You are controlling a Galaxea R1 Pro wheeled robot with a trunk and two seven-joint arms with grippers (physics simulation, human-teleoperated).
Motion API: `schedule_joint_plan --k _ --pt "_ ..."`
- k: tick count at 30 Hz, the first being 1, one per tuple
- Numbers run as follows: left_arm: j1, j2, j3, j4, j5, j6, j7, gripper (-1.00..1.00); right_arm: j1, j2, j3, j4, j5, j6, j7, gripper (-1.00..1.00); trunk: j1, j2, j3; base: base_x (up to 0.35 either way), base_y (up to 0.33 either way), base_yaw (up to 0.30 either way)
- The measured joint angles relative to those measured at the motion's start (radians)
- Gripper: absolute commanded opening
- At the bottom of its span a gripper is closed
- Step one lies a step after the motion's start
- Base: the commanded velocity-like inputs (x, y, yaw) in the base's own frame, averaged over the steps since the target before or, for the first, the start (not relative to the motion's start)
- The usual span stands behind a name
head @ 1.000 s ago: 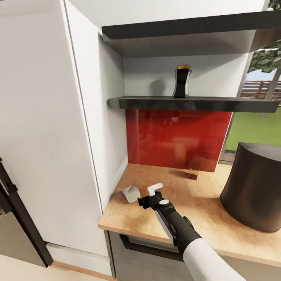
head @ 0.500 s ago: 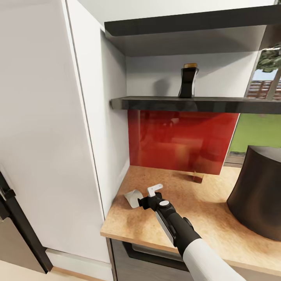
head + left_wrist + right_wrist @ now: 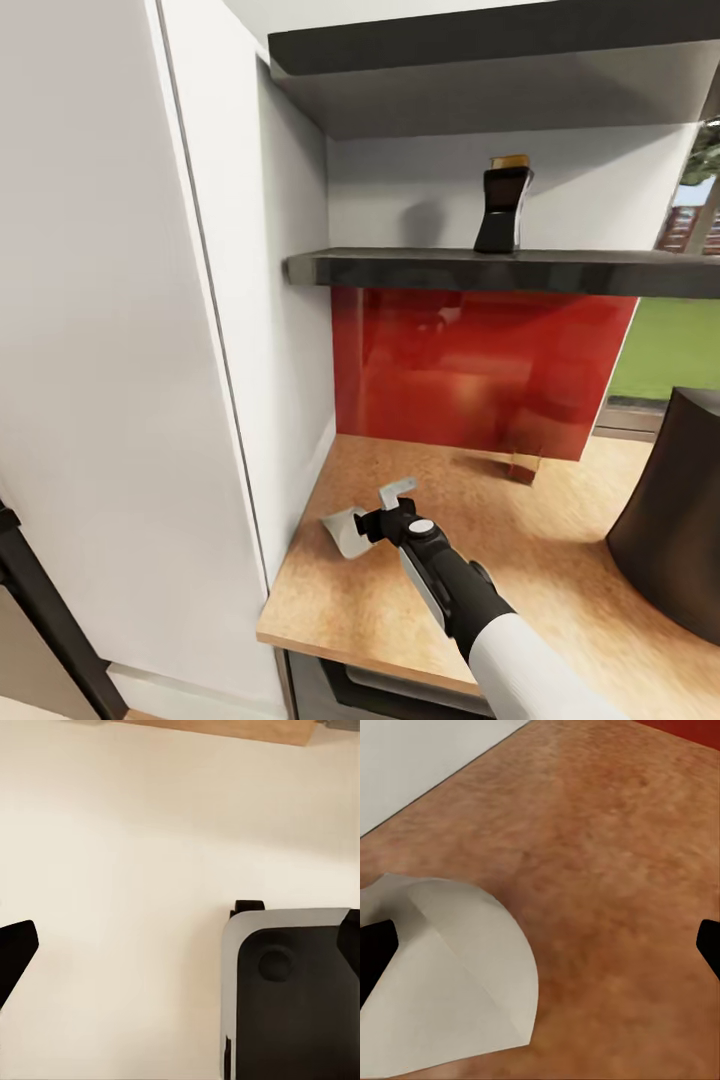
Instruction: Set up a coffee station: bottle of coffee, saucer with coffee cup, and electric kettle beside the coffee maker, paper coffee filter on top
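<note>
Near the left end of the table (image 3: pixel 520 560), the right end effector (image 3: pixel 383 512) hovers low with its jaws spread and nothing between them. Just beside it lies the paper filter (image 3: pixel 345 530), a pale cone resting on its side close to the white cabinet panel (image 3: pixel 110 400). In the right wrist view the filter (image 3: pixel 450 975) sits off to one side of the open jaws rather than squarely between them, with one dark fingertip (image 3: pixel 375 956) at its edge.

The filter looks thin, light and limp, so it would probably crumple or slide on the wood if pushed. A gentle pinch on its open rim or along the folded seam seems the safest hold, and a hard squeeze would likely flatten it.

The left wrist view shows two dark fingertips (image 3: pixel 15 952) standing well apart over a pale floor and a dark, grey-edged part of the robot's base (image 3: pixel 292 997); that end effector is released too.

Farther along the table, the dark coffee maker (image 3: pixel 675 530) stands at the right edge. Behind it rises a glossy red backsplash (image 3: pixel 480 370). Above that, the shelf (image 3: pixel 500 270) carries the coffee bottle (image 3: pixel 502 205), upright and still to be brought down. A window with green lawn (image 3: pixel 670 345) shows beyond.
</note>
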Motion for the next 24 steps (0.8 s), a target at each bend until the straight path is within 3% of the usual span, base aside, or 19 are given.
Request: schedule_joint_plan --k 12,24 --pt "0.002 0.004 0.004 0.053 0.0 0.002 0.0 1.0 0.0 0.0 0.0 0.036 0.0 -0.007 0.0 1.0 0.0 0.0 0.0 0.009 0.004 0.0" --pt "0.004 0.005 0.003 0.082 0.0 0.052 0.0 1.0 0.0 0.0 0.001 0.075 -0.001 -0.007 0.0 1.0 0.0 0.0 0.0 0.0 0.0 0.0"
